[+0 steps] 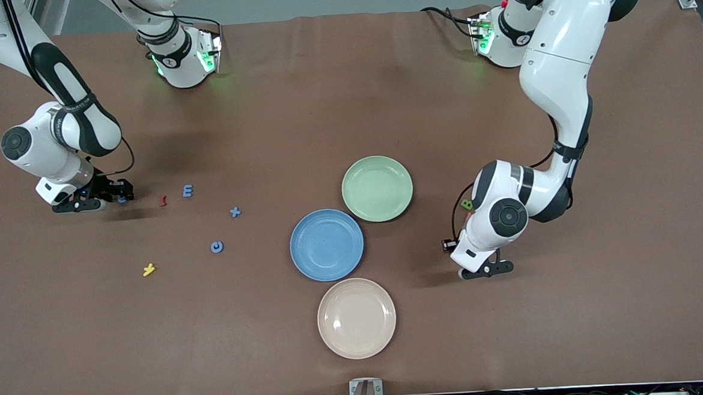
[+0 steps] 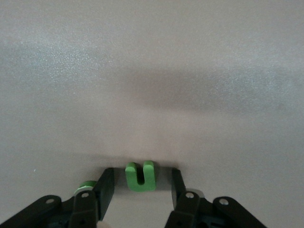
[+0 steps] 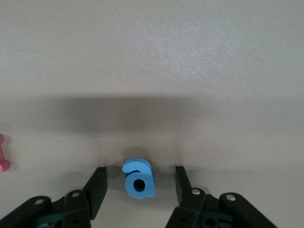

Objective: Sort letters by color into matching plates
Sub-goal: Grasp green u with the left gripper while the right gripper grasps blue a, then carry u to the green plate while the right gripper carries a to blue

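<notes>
cream plate (image 1: 356, 318) on brown table (image 1: 346, 101); yellow letter (image 1: 149, 269), red letter (image 1: 162, 201)

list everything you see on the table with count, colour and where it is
blue letters: four; three loose toward the right arm's end of the table, one on the table between the right pincer's fingers, a gap on each side
green letters: two seen; one on the table between the left pincer's fingers, not touched; one beside the left arm's wrist
red letters: two; one beside the blue ones, one beside the left arm's wrist
yellow letter: one, nearer the front camera than the blue ones
green plate: one, pale, mid-table
blue plate: one, beside the green plate, nearer the camera
beige plate: one, nearest the camera
right pincer: low, open
left pincer: low, open
</notes>
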Robot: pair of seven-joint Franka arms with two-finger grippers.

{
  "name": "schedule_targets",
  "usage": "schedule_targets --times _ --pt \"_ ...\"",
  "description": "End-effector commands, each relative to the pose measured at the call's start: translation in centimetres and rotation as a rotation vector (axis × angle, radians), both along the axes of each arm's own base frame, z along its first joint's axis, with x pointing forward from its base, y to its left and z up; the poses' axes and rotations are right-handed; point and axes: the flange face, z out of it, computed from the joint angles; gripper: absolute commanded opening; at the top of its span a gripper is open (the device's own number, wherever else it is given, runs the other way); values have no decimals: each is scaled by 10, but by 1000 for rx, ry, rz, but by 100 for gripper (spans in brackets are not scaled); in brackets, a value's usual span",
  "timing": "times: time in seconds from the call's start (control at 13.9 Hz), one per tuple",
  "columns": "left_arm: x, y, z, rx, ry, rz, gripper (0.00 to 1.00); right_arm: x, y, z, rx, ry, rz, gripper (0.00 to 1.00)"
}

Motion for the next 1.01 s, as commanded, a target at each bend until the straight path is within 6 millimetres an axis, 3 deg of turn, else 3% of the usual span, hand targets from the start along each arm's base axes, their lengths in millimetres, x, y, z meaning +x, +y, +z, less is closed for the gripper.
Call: schedule_targets --times 0.0,0.22,0.5,0.72,0.94 --pt "3 -4 -1 16 -20 16 43 -6 2 -6 1 -4 38 66" --pt "3 -5 0 16 -21 14 28 -6 2 -6 1 -4 38 66" --pt "5 -6 7 13 -29 18 22 -6 2 -6 0 -4 40 66" --pt "1 -17 27 14 -29 22 22 -7 2 -7 7 10 40 48" --pt "-14 -42 59 33 2 45 22 -7 2 -7 7 12 39 23"
